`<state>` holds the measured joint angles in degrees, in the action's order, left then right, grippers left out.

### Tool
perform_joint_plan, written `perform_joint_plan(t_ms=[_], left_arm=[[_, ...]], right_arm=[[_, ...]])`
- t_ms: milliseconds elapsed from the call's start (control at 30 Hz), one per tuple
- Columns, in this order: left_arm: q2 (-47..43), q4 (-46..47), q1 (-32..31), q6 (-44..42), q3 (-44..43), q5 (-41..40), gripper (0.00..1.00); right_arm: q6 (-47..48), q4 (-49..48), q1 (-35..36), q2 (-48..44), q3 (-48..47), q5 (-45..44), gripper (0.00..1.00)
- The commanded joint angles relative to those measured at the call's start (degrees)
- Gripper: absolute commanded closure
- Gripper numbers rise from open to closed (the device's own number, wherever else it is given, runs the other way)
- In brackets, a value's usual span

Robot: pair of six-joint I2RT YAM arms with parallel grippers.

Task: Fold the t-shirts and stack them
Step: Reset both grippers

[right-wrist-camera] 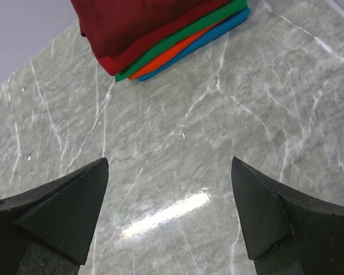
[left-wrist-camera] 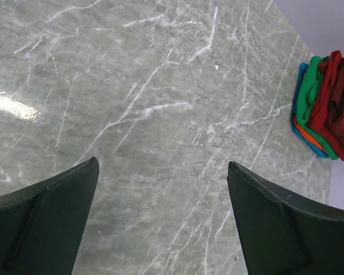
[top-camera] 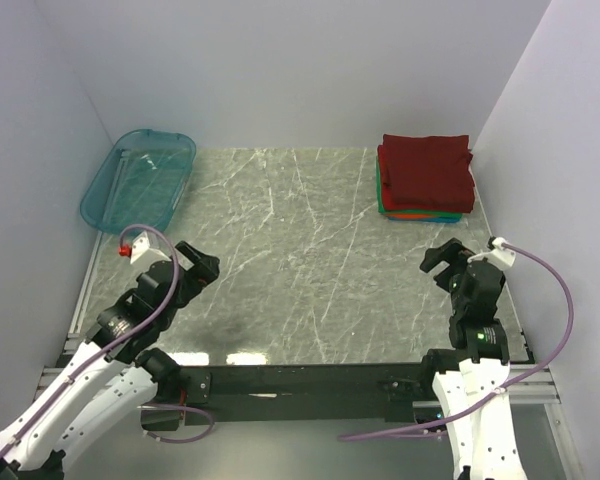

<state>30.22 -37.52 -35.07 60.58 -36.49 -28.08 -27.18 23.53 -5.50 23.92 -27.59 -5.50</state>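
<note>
A stack of folded t-shirts [top-camera: 426,175] lies at the table's far right corner, dark maroon on top, then red, green, orange and blue edges below. It also shows in the left wrist view [left-wrist-camera: 327,109] and the right wrist view [right-wrist-camera: 160,28]. My left gripper [top-camera: 202,268] is open and empty above the near left of the table. My right gripper [top-camera: 446,260] is open and empty, near the right edge, in front of the stack. In both wrist views the jaws stand wide apart over bare marble.
A translucent teal plastic tub [top-camera: 140,178] sits at the far left, empty. The grey marble tabletop [top-camera: 300,250] is walled on three sides by white panels. A black rail runs along the near edge.
</note>
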Motion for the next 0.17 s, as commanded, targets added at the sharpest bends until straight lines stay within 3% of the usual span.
perform_joint_plan(t_ms=[0,133], left_arm=[[0.9,1.0,0.2,0.1,-0.2,0.9,0.01],[1.7,0.3,0.3,0.0,-0.8,0.3,0.01]], right_arm=[[0.5,-3.0,0.1,0.0,0.8,0.4,0.07],[0.1,-3.0,0.1,0.5,0.2,-0.6,0.06]])
